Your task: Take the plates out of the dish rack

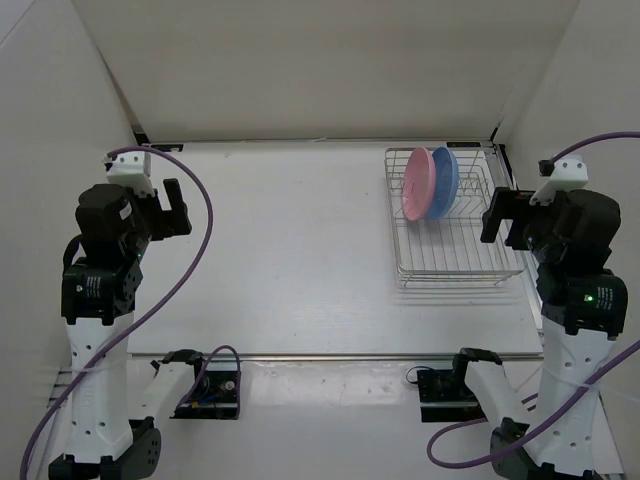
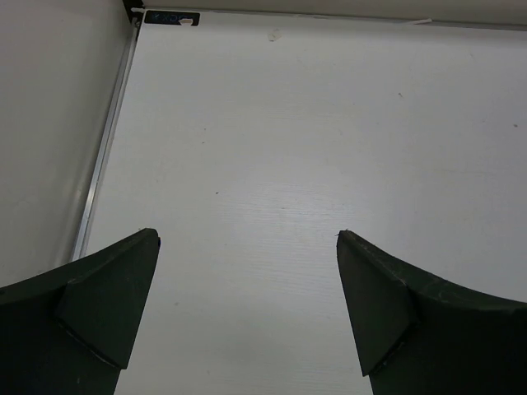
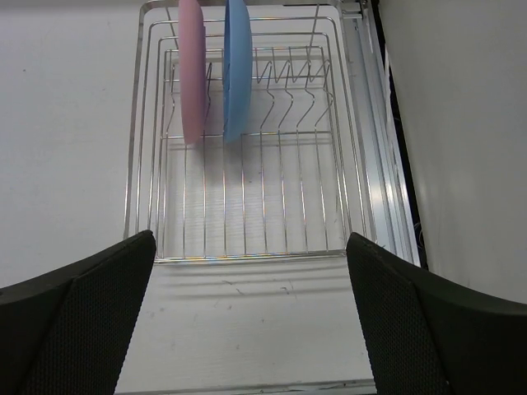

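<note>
While the 2 plates stand on edge in the far end of the dish rack (image 1: pixel 455 270), the pink plate (image 1: pixel 415 185) just left of the light blue plate (image 1: pixel 447 180), the right arm is folded upright beside the rack's right rim. Its right end effector (image 1: pixel 497 218) hangs released, fingers spread wide, holding nothing. Well apart to the rack's left, the left arm is folded likewise, its left end effector (image 1: pixel 172 210) also spread and empty over the bare worktop (image 1: pixel 280 260).

pink plate (image 3: pixel 192 74) top cropped, blue plate (image 3: pixel 237 70) top cropped, right wrist view
</note>
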You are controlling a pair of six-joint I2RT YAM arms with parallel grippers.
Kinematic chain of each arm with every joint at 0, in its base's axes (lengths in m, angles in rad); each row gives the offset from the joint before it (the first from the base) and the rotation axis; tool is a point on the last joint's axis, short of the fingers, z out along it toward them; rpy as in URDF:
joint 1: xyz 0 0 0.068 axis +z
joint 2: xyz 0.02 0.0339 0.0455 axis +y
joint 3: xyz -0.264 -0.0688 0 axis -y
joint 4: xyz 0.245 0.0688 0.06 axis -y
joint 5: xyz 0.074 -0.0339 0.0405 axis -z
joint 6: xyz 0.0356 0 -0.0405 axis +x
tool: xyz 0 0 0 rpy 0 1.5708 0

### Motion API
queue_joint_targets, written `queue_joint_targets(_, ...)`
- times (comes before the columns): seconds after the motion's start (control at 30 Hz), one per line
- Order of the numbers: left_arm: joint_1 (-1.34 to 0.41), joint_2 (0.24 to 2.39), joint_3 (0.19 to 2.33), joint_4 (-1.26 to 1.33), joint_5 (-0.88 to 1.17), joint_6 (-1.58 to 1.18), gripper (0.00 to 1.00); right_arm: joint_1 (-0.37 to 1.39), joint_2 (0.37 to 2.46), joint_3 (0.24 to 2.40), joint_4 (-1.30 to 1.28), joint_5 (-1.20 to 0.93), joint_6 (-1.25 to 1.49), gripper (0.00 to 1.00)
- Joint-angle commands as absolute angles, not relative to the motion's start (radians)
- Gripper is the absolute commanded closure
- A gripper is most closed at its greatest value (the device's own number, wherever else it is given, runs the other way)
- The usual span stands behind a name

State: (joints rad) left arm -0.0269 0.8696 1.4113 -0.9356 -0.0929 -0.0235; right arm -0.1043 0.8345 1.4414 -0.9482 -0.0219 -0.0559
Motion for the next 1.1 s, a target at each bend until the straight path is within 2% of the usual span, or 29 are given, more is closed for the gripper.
queue_joint_targets(0.0,-0.012,0.862,1.44,-0.945,-0.074,-0.032,0.0,-0.106,0.836,1.437,-0.954,-0.008,-0.055,0.0)
queue_joint_targets(0.1,-0.012,0.853,1.417,-0.945,-0.074,-0.032,0.0,-0.106,0.806,1.419,-0.928,-0.1,-0.08,0.0)
queue_joint_targets(0.2,-0.012,0.853,1.382,-0.936,-0.064,-0.023,0.0,-0.106,0.805,1.373,-0.894,-0.091,-0.096,0.0)
queue_joint_targets(0.37,-0.012,0.844,1.335,-0.927,-0.095,-0.023,0.0,-0.106,0.92,1.383,-0.802,-0.009,-0.129,0.0)
queue_joint_targets(0.5,-0.012,0.853,1.308,-0.917,-0.135,-0.014,0.0,0.007,1.064,1.537,-0.786,0.122,-0.175,0.0)
queue_joint_targets(0.57,-0.012,0.871,1.299,-0.908,-0.147,-0.014,0.0,0.107,1.126,1.595,-0.743,0.251,-0.213,0.0)
queue_joint_targets(0.6,-0.012,0.88,1.299,-0.908,-0.161,-0.005,0.0,0.211,1.187,1.632,-0.72,0.315,-0.239,0.0)
queue_joint_targets(0.77,-0.012,0.9,1.281,-0.908,-0.184,-0.005,0.0,0.374,1.31,1.648,-0.619,0.451,-0.348,0.0)
queue_joint_targets(0.87,-0.012,0.9,1.281,-0.908,-0.196,0.005,0.0,0.437,1.394,1.617,-0.566,0.54,-0.416,0.03)
queue_joint_targets(1.07,-0.012,0.92,1.262,-0.888,-0.196,0.005,0.0,0.456,1.541,1.635,-0.503,0.578,-0.466,0.1)
